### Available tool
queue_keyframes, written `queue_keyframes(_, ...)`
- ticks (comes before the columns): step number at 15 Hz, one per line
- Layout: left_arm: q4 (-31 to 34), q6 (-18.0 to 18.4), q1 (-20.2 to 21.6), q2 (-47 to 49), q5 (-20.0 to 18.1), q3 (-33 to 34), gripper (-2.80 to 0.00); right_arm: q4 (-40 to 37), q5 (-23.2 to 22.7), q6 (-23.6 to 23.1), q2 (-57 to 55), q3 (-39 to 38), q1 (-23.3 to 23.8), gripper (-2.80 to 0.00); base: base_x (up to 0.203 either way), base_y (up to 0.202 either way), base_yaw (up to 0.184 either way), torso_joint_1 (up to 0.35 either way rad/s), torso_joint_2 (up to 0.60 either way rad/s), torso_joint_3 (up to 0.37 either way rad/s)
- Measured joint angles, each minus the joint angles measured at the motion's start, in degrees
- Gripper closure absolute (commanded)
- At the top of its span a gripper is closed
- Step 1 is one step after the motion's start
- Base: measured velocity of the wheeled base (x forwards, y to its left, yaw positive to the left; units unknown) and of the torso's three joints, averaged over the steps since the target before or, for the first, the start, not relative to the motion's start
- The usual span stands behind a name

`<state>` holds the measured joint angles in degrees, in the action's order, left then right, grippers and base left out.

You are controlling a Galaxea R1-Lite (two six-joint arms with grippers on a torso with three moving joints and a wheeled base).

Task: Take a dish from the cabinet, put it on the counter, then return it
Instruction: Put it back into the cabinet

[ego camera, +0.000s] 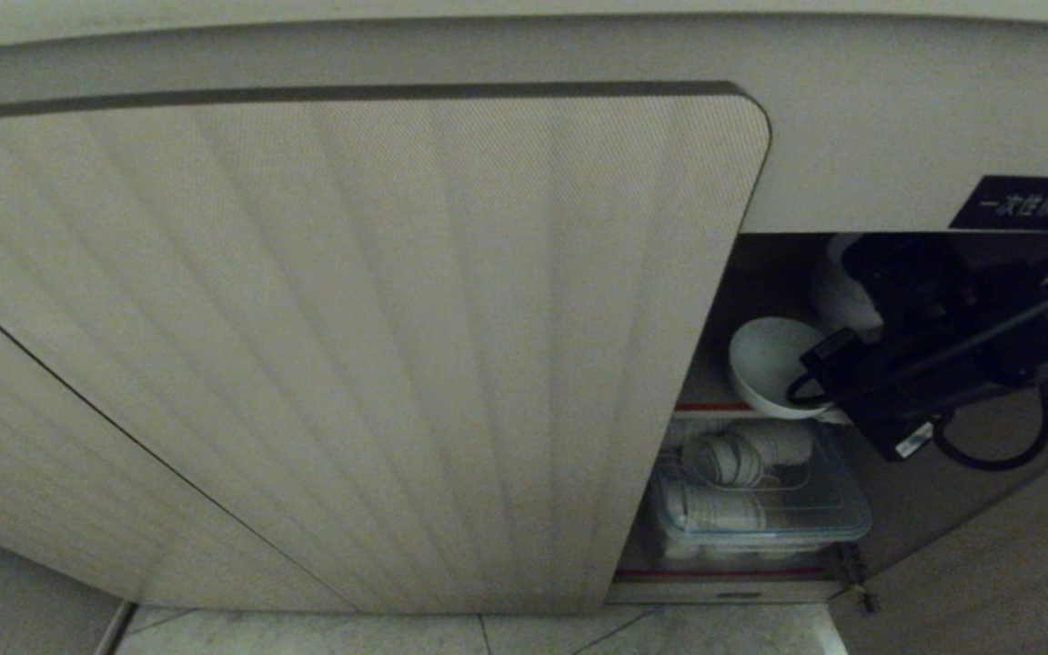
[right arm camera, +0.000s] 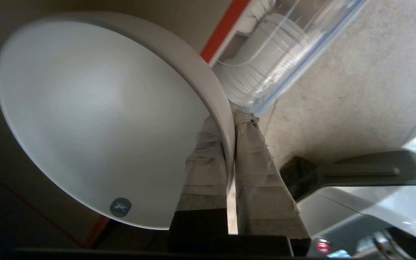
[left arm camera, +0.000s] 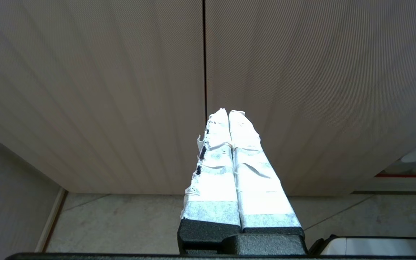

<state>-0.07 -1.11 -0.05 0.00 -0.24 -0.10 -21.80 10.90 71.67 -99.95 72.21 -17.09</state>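
Note:
The dish [ego camera: 765, 364] is a plain white bowl, tilted at the front of the cabinet's upper shelf [ego camera: 710, 407]. My right gripper [right arm camera: 229, 122] is shut on the dish [right arm camera: 99, 115], with its rim pinched between the two taped fingers, one inside and one outside. In the head view my right arm [ego camera: 924, 346] reaches into the open right side of the cabinet, past the ribbed beige door [ego camera: 351, 346]. My left gripper [left arm camera: 228, 113] is shut and empty, parked facing the closed ribbed doors [left arm camera: 302, 90]. The counter's top is out of view.
A clear plastic box [ego camera: 760, 509] of white dishes fills the lower shelf under the bowl. More white bowls [ego camera: 838, 282] stand behind it on the upper shelf. A black label [ego camera: 1029, 202] sits above the opening. Pale floor tiles [ego camera: 488, 632] lie below the doors.

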Motion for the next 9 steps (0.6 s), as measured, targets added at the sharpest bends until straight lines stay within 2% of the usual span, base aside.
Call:
queue_keyframes(5,0.0,0.0,0.0,0.0,0.0,0.0,0.0,-0.1,0.5,2.8,-1.6,1.7,0.0,0.0,0.0,0.0,0.0,0.0,0.0,0.0)
queue_keyframes(9,0.0,0.0,0.0,0.0,0.0,0.0,0.0,0.3,2.1,3.3,-2.8,2.1,0.0,0.0,0.0,0.0,0.0,0.0,0.0,0.0)
